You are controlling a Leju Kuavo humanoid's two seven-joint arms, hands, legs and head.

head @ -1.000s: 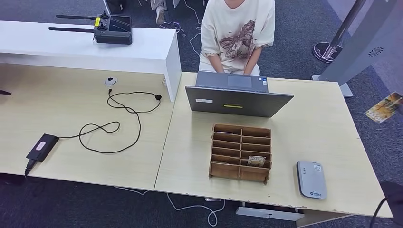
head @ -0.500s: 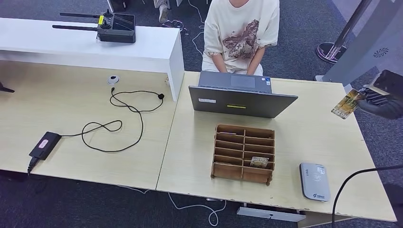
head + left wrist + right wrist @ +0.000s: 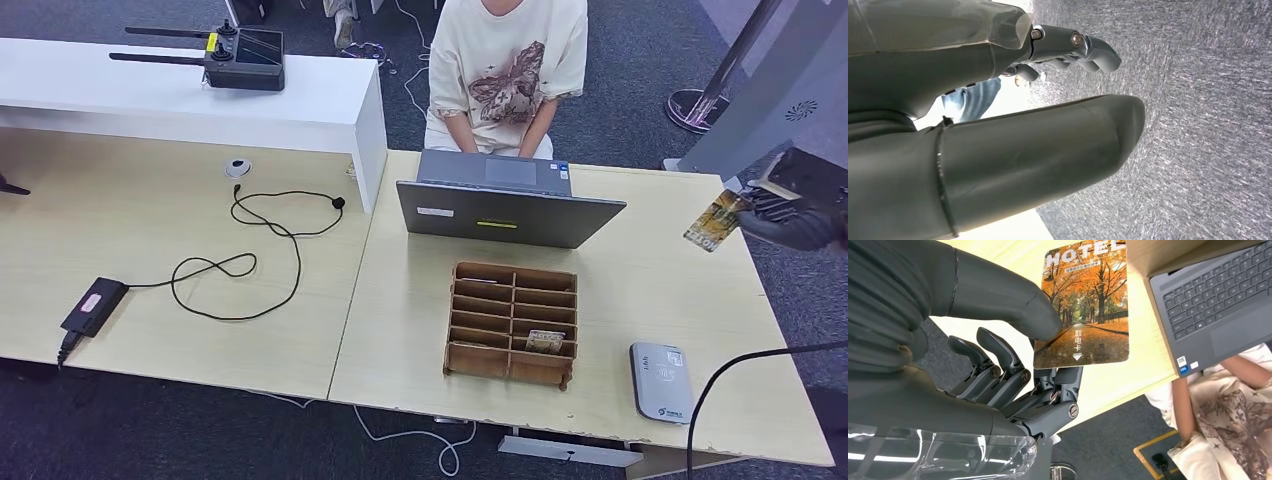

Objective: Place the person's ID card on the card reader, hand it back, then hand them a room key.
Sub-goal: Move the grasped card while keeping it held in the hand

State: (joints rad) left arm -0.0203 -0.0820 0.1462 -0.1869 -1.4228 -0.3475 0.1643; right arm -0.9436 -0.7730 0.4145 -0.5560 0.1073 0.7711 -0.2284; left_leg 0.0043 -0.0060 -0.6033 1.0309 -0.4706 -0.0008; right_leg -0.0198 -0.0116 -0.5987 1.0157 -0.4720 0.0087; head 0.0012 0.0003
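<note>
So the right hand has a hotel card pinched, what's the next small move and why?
Probably carry the card on across the desk toward the person. The right hand holds it at the desk's far right edge, well short of the person behind the laptop, whose hands aren't raised to take it.

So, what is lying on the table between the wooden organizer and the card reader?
Nothing. In the head view, the strip of table between the wooden organizer and the card reader is bare light wood.
</note>
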